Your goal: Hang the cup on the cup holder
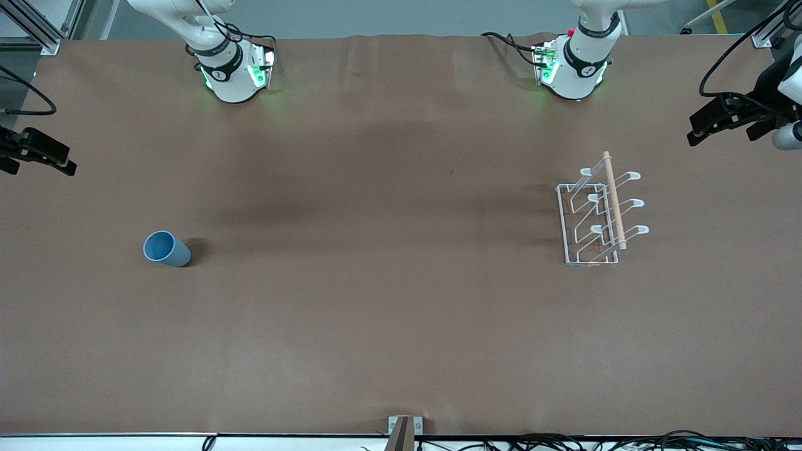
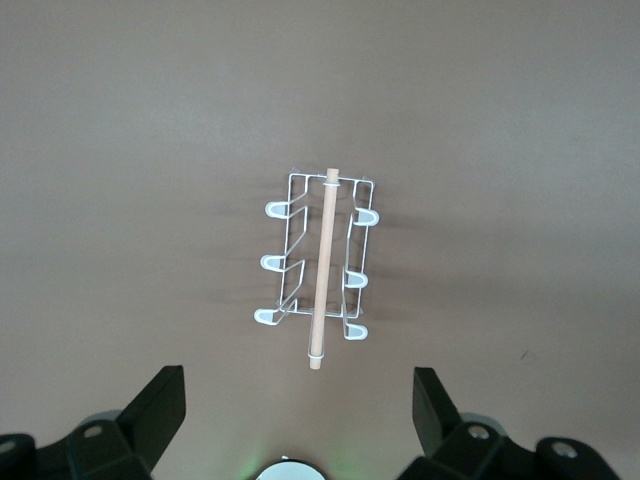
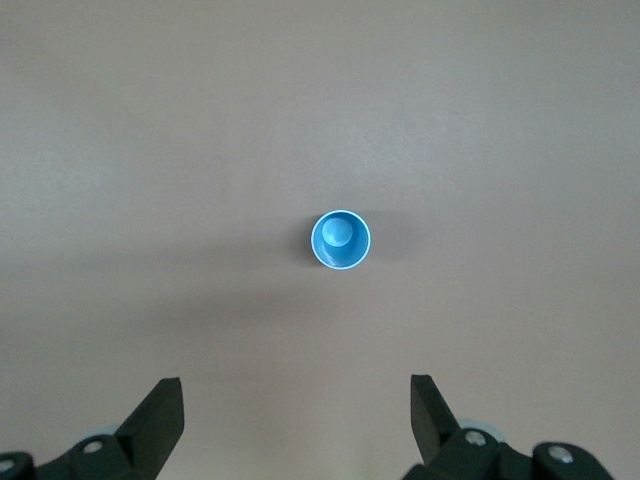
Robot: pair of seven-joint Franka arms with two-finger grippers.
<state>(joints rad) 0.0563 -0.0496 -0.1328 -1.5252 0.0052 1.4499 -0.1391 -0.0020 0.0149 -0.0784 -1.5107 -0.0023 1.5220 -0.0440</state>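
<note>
The task is at its opening step: nothing is grasped and the cup (image 1: 166, 248) has not yet been approached.

Landmark: the cup holder (image 1: 600, 216), standing on the table (image 1: 388, 313) toward the left arm's end. The cup stands upright, mouth up, on the bare table, well apart from the cup holder, toward the right arm's end and slightly nearer the front camera than the holder's middle.

Right gripper (image 3: 297, 425): held high over the table, directly above the cup, well apart from the cup holder; fingers spread wide, nothing between them. Left gripper (image 2: 300, 420): held high over the cup holder, fingers likewise spread wide and empty. Both grippers sit at the outer edges of the front view.

Judged next move: the right gripper descends on the cup and grips its wall. The cup must then travel the length of the table, be inverted, and go mouth-down over a prong. A hand-over to the left arm may be needed.

Count:
- cups: one
- cup holders: one
- prongs with looped tips: six, three per side
- wooden rod (image 1: 614, 199): one, along the top
- arms: two
</note>
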